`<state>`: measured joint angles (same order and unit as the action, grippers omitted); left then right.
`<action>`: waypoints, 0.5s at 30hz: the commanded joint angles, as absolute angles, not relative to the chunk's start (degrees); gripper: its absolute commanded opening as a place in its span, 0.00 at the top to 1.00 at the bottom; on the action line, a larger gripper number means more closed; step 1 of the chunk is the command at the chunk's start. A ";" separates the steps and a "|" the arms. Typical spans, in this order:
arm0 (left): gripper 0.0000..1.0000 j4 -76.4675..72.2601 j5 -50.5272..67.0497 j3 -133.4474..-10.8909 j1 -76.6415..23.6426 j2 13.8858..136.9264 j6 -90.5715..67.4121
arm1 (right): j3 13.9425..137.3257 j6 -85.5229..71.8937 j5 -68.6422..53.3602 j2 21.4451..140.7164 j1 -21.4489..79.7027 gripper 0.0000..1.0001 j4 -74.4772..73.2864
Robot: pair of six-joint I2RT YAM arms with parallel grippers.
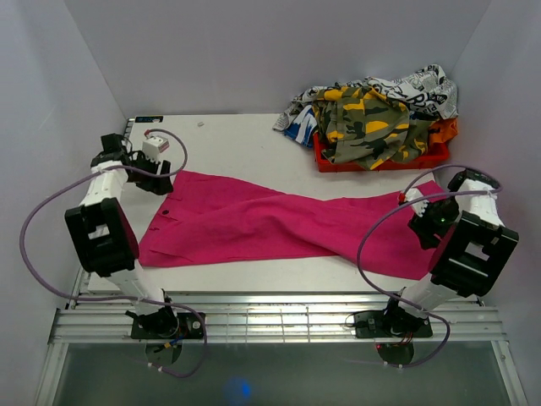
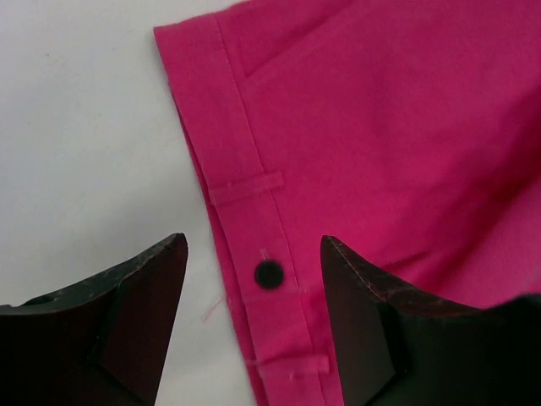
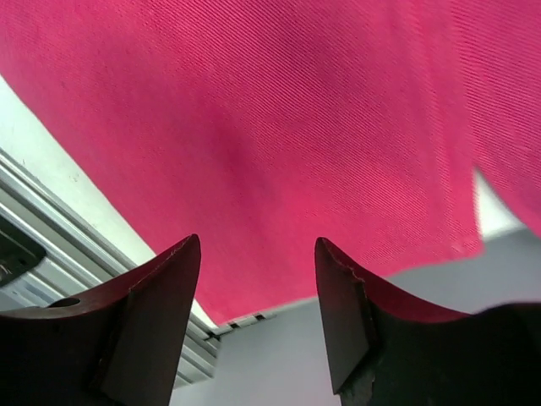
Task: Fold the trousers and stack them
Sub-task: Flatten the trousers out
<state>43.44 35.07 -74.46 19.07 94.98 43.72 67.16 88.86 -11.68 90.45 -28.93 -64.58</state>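
White bench (image 1: 237, 135): trousers (image 1: 254, 220) spread flat across width, waistband left, legs right; left end effector (image 2: 254, 245) fingers apart over waistband button (image 2: 269, 273); right end effector (image 3: 257, 245) fingers apart over leg end.

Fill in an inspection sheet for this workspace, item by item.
Surface: white table, level.
Job's things: trousers spread unfolded across it, waistband left.
Clutter: red bin heaped with clothes, far right.
Hands: left hand open above the waist button; right hand open above the leg end.
Cables: left cable loops beside the table; right cable crosses the trousers.
Surroundings: white walls; metal rail in front.
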 commanded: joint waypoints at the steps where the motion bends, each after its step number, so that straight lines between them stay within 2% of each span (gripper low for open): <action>1: 0.25 32.98 26.12 -80.41 15.92 103.41 23.66 | 62.50 79.90 -8.88 88.42 -26.64 0.38 -55.82; 5: 0.19 28.14 18.57 -84.20 12.49 109.58 18.82 | 57.58 78.40 -3.36 90.09 -26.46 0.42 -50.20; 11: 0.20 24.26 14.69 -85.26 7.92 114.78 16.09 | 47.03 81.82 5.61 89.56 -26.46 0.45 -39.58; 13: 0.28 23.38 13.54 -84.64 6.77 116.36 15.73 | 45.88 82.00 7.02 90.09 -26.63 0.45 -37.98; 15: 0.45 23.29 11.79 -84.38 6.24 117.76 15.38 | 45.62 81.83 8.35 91.23 -26.81 0.45 -36.48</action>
